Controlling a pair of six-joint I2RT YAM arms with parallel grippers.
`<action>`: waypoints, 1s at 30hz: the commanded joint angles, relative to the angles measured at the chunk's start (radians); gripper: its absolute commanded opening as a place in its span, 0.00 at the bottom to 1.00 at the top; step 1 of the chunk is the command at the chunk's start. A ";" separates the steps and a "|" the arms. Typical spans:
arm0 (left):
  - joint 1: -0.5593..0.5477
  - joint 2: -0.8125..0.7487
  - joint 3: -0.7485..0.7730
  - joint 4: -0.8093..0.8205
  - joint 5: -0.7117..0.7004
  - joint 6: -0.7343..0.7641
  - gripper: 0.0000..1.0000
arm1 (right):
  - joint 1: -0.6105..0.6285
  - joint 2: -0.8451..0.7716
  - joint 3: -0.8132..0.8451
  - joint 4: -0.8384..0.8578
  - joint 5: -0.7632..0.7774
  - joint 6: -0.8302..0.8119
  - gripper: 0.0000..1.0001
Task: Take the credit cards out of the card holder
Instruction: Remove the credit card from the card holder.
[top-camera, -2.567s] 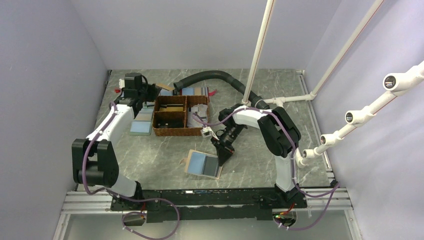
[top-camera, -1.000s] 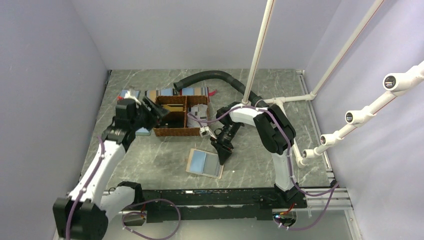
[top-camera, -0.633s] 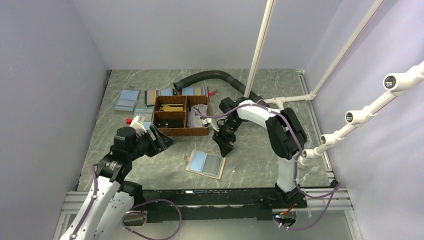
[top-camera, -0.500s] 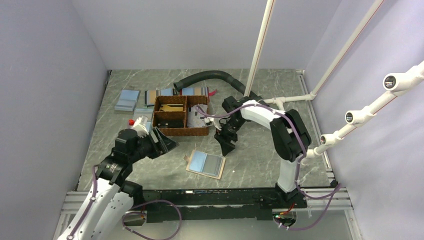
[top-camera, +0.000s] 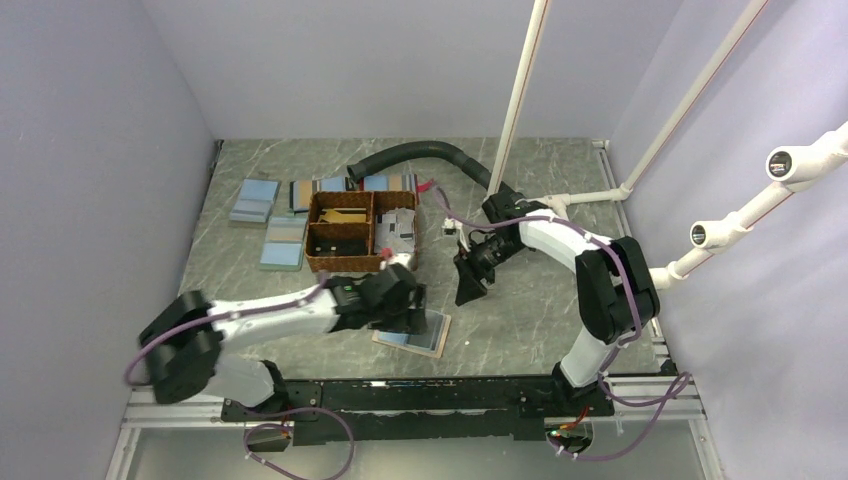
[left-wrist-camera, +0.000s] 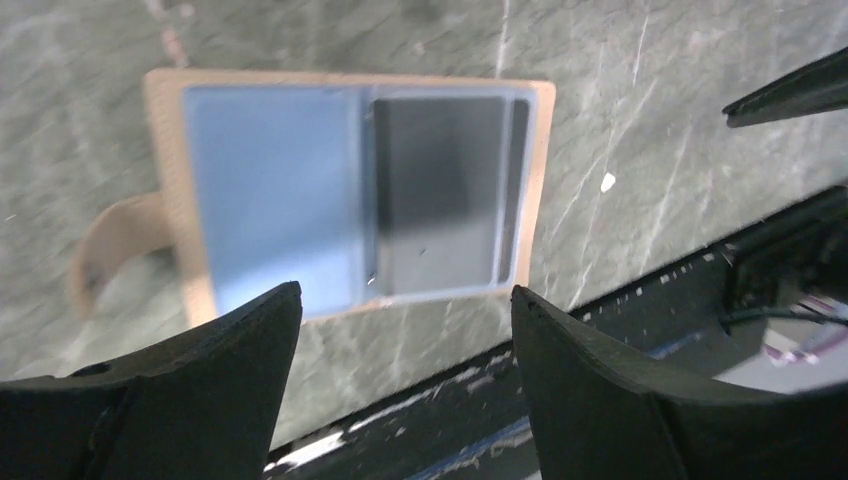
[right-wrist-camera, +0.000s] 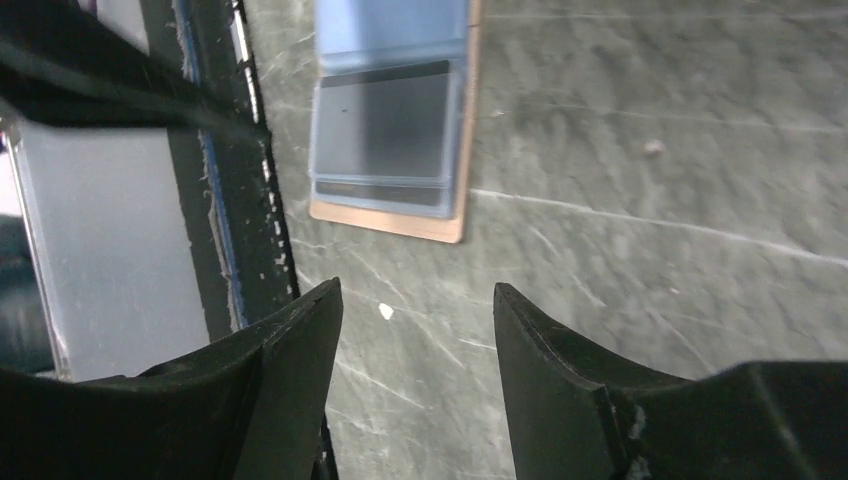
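The card holder (left-wrist-camera: 350, 190) lies spread open on the table, tan-rimmed, with one light blue face and one dark grey face and a tan tab (left-wrist-camera: 105, 240) at its side. I cannot pick out the credit cards apart from the grey face. My left gripper (left-wrist-camera: 405, 295) hovers open just above the holder's near edge, nothing between its fingers; from above it (top-camera: 408, 318) covers most of the holder (top-camera: 438, 336). My right gripper (right-wrist-camera: 417, 290) is open and empty over bare table, back and to the right of the holder (right-wrist-camera: 390, 130); overhead it (top-camera: 467, 290) hangs apart from it.
A brown woven divided basket (top-camera: 360, 232) stands behind the holder. Plain light blue flat rectangles (top-camera: 255, 198) lie left of it. A black hose (top-camera: 420, 155) curves across the back. A white pipe (top-camera: 520, 100) rises at centre right. The black rail (left-wrist-camera: 600, 400) runs just in front of the holder.
My left arm swung from the back left by the basket to over the card holder, its jaws opening wider. My right gripper pulled away from the holder, back and right.
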 joint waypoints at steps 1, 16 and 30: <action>-0.089 0.201 0.169 -0.057 -0.174 -0.046 0.82 | -0.035 -0.009 -0.015 0.053 -0.054 0.020 0.59; -0.093 0.388 0.246 -0.024 -0.111 -0.005 0.66 | -0.046 -0.030 -0.040 0.073 -0.070 0.030 0.59; -0.056 0.361 0.189 -0.069 -0.090 -0.051 0.28 | -0.045 -0.037 -0.052 0.062 -0.095 0.014 0.58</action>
